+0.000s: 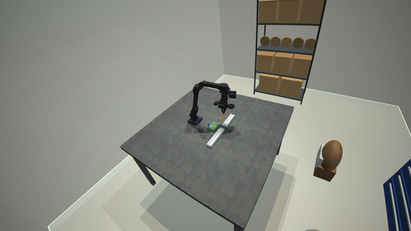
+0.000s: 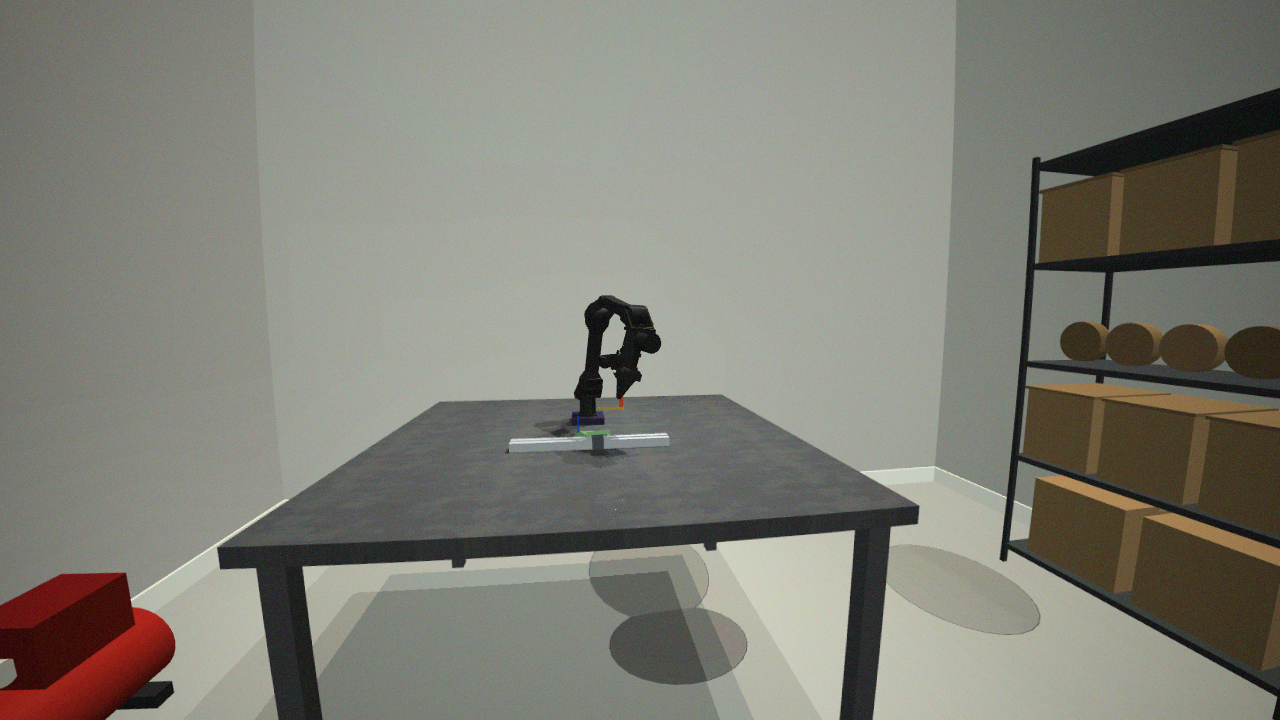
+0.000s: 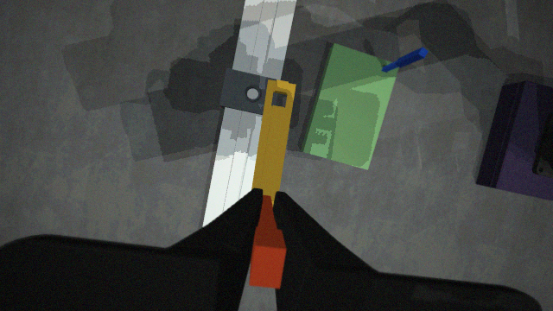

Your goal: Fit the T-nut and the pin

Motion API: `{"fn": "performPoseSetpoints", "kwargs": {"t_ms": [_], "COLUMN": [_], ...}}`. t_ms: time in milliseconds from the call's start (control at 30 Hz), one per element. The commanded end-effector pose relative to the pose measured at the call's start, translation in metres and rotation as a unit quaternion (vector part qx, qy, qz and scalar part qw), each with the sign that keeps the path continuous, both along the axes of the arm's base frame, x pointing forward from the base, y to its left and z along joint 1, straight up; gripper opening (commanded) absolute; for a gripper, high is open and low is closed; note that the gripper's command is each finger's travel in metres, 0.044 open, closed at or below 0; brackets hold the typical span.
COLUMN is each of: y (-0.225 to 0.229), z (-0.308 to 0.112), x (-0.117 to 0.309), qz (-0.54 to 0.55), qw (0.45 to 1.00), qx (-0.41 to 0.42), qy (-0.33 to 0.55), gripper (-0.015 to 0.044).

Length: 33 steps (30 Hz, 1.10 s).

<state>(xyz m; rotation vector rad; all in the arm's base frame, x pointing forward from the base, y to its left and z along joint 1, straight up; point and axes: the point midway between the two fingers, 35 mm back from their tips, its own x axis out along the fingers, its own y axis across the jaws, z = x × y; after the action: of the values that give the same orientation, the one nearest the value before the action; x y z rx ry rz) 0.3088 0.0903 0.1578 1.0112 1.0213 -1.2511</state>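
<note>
Our black parallel-jaw gripper [image 1: 223, 111] [image 2: 622, 394] [image 3: 267, 199] is closed on the orange upright handle [image 1: 223, 114] [image 2: 621, 402] [image 3: 267, 265] of the T-nut, holding it above the dark grey table [image 1: 183, 160] [image 2: 572, 501] [image 3: 130, 194]. The long, flat brass T-nut [image 1: 222, 117] [image 2: 609, 409] [image 3: 272, 142] sticks out sideways from the handle's lower end, clear of the rail, and we see a square hole near its far end. In our wrist view it overlaps one edge of the silver aluminum slotted rail [image 1: 215, 139] [image 2: 546, 444] [image 3: 231, 173] and part of the dark grey bracket [image 1: 222, 126] [image 2: 597, 442] [image 3: 235, 92], whose round hole is visible. The bracket straddles the rail. Beside them, near our arm's purple square base [image 1: 189, 121] [image 2: 576, 420] [image 3: 511, 160], sits the green rectangular tray [image 1: 214, 125] [image 2: 594, 433] [image 3: 352, 125], with the slender blue pin [image 1: 208, 125] [image 2: 578, 424] [image 3: 406, 60] standing at one corner.
</note>
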Motion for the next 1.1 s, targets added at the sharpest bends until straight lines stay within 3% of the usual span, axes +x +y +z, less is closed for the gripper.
{"fn": "performPoseSetpoints", "kwargs": {"t_ms": [0,1067], "y": [0.006,0.033], "z": [0.0,-0.005], "x": [0.005,0.026], "qz": [-0.004,-0.022], "qw": [1.0,1.0], "qx": [0.002,0.0], "qy": [-0.001,-0.014], "gripper": [-0.015,-0.015]}}
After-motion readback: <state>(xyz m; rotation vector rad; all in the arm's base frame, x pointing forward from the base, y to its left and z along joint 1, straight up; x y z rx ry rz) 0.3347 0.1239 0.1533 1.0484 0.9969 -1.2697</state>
